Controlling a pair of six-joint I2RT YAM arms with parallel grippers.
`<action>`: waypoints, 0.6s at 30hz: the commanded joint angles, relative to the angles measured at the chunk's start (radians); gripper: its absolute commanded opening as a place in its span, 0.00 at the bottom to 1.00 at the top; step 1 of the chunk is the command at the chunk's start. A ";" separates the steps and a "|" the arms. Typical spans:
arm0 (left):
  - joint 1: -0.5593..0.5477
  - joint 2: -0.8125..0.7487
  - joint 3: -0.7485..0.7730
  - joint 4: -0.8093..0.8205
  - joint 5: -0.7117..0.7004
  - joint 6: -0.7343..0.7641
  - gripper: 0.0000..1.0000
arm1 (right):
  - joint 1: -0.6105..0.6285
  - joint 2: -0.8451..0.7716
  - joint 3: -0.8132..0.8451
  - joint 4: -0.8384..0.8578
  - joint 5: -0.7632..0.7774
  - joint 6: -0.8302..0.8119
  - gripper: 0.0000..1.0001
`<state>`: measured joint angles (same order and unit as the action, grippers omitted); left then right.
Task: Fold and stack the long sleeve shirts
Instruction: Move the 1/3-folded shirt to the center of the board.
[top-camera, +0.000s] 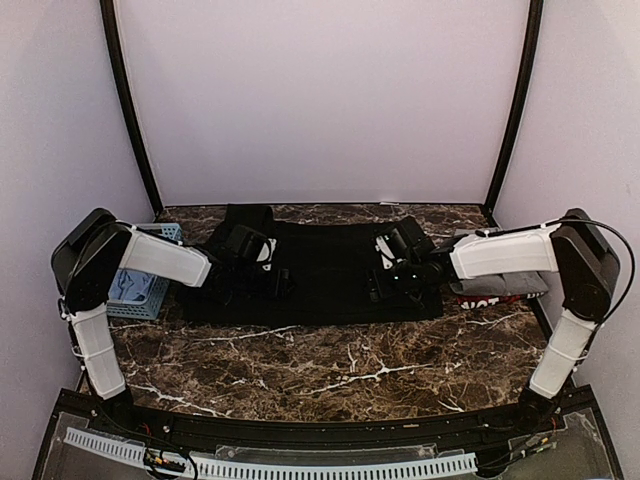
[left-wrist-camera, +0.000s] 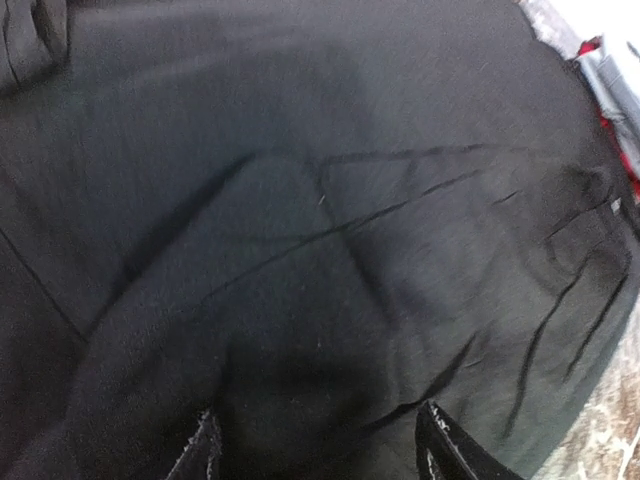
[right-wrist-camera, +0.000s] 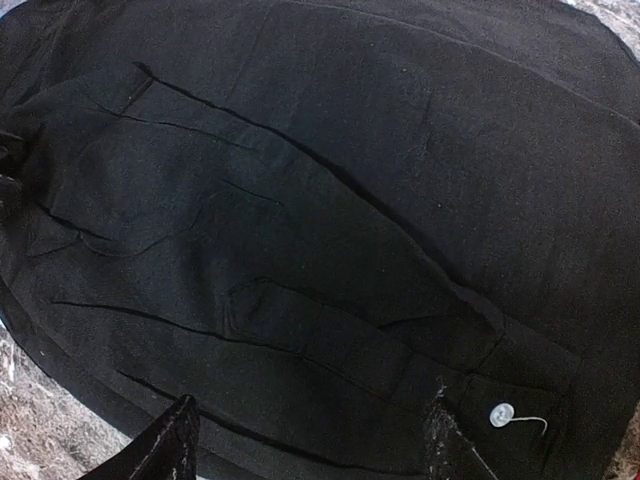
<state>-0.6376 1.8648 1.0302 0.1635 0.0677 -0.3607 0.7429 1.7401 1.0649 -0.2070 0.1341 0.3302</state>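
Lying flat on marble table (top-camera: 330, 385), black shirt (top-camera: 322, 272); L jaws spread over it; R jaws spread too.

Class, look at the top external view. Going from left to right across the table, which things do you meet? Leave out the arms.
light-blue basket → black shirt, spread flat over the middle → red-edged shirt, partly under the right arm
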 joint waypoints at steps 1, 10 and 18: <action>0.005 0.038 0.018 0.023 0.021 -0.009 0.65 | -0.034 0.014 -0.042 0.076 -0.080 0.023 0.73; 0.006 0.070 -0.058 0.046 0.027 -0.003 0.67 | -0.060 0.021 -0.129 0.029 -0.035 0.038 0.75; -0.015 0.002 -0.159 0.081 0.033 -0.015 0.68 | -0.062 -0.054 -0.196 -0.134 0.033 0.113 0.76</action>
<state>-0.6392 1.9079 0.9520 0.3153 0.0887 -0.3614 0.6865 1.7321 0.9169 -0.1967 0.1310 0.3813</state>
